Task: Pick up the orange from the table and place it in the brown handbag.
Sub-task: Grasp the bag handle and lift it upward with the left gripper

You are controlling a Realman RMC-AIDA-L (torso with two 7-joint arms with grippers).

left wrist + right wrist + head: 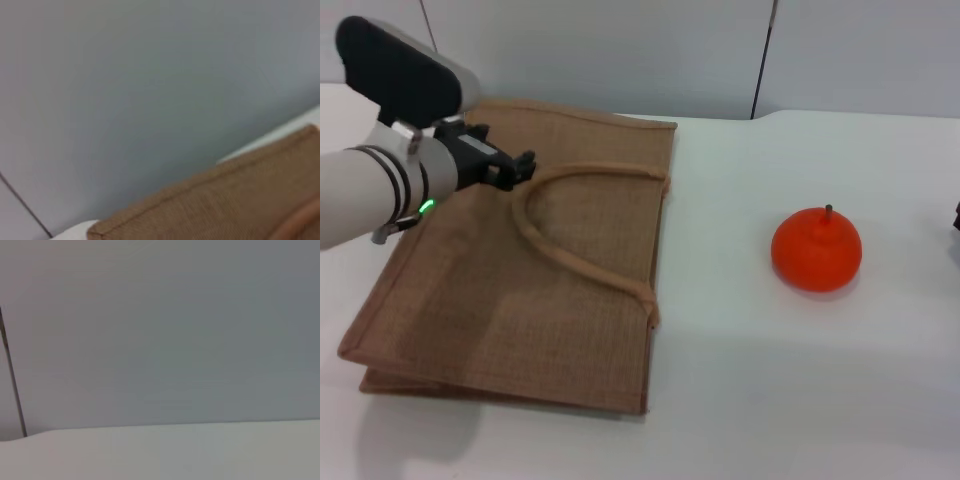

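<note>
The orange [816,250] sits on the white table [770,380], right of centre, its dark stem pointing up. The brown handbag [470,300] lies flat on the table at the left, with one rope handle [570,258] looped on top of it. My left gripper [520,165] hovers over the bag's far part, just beside the top of the handle loop. The left wrist view shows the bag's woven edge [225,200]. A dark sliver of my right gripper [957,215] shows at the right edge, well right of the orange.
A grey wall [620,50] with a dark vertical seam stands behind the table. Bare tabletop lies between the bag and the orange and along the near edge. The right wrist view shows only the tabletop [200,455] and the wall.
</note>
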